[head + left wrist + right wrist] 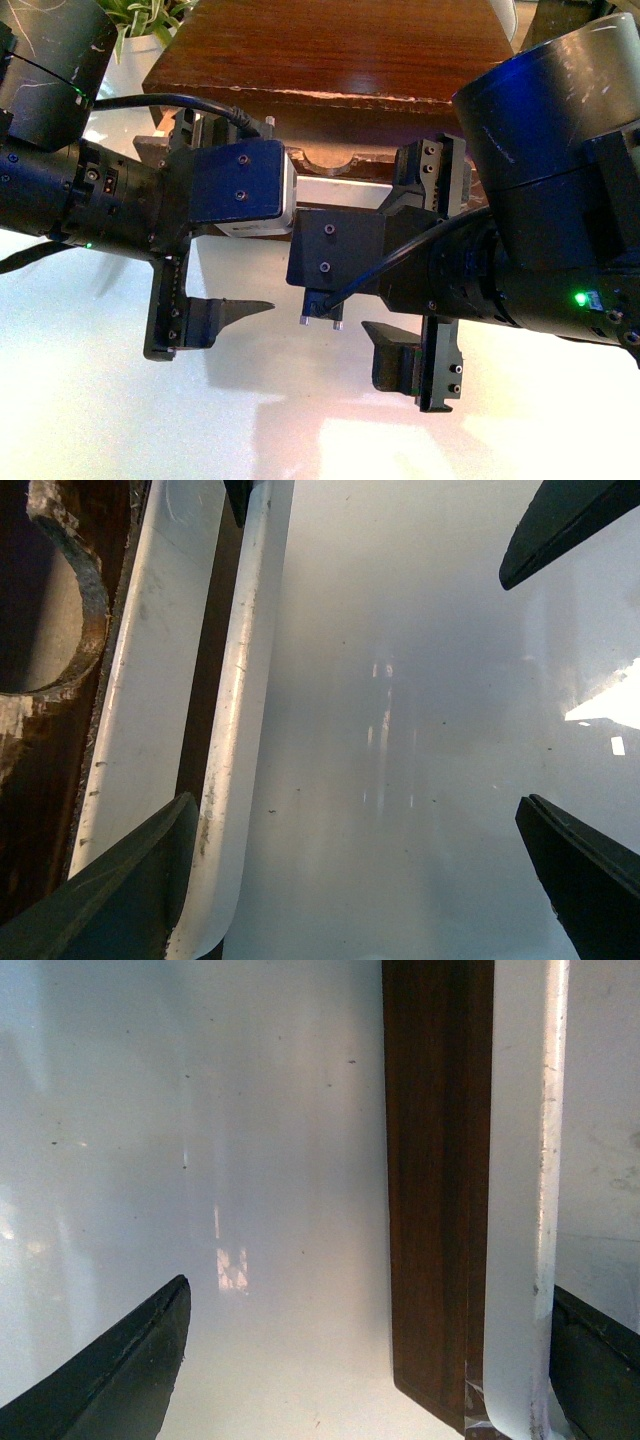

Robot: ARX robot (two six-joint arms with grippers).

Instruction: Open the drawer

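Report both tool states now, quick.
Left tool: open, holding nothing.
Right tool: open, holding nothing.

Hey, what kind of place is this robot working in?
Likely an indoor office or lab tabletop: a glossy white table, a dark wooden cabinet standing on it, and a potted plant behind.
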